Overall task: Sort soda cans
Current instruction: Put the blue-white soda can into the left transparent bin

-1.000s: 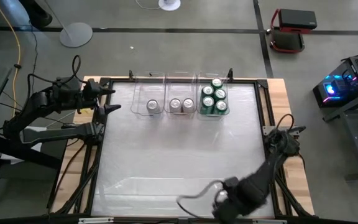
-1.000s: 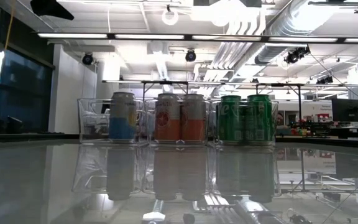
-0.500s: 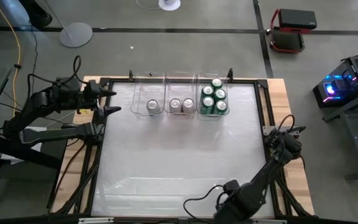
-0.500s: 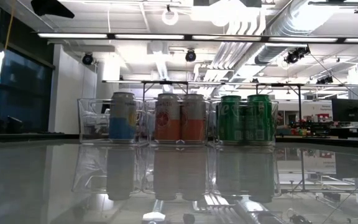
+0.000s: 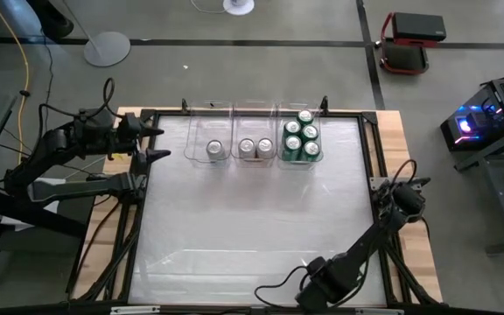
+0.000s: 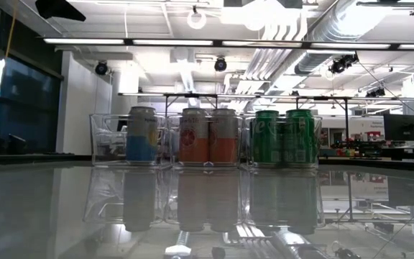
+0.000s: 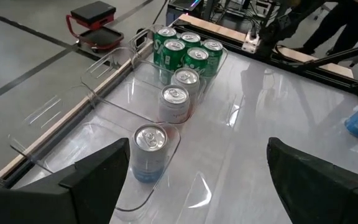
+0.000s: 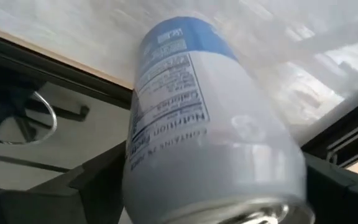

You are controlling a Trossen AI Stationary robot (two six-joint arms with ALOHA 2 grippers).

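Clear plastic: three rectangular bins stand side by side along the far edge of the glossy white table (image 5: 252, 219). The left bin (image 5: 208, 131) holds one soda can with a blue and white body (image 6: 142, 134). The middle bin (image 5: 254, 129) holds two cans with orange and silver bodies (image 6: 209, 135), side by side. The right bin (image 5: 299, 156) holds the green cans (image 5: 300, 136), five silver tops showing from above, packed close together. All these cans stand upright inside their bins.

The left gripper (image 5: 153, 142) rests at the table's left edge, just beside the left bin and apart from it; its two dark fingers (image 7: 98, 177) are spread wide with nothing between them. Its wrist view looks along the row of bins, nearest can first, green cans farthest.

The right gripper (image 5: 315, 284) is low at the table's near edge, toward the right, its arm bent back to a base at the right side. In the right wrist view a white can with a blue band (image 8: 197, 130) fills the space between the two dark fingers (image 8: 95, 186), printed nutrition label facing the camera and silver end near the lens. The fingers stand wide on either side of the can; whether they press on it or only flank it cannot be told. This can is well apart from the three bins.
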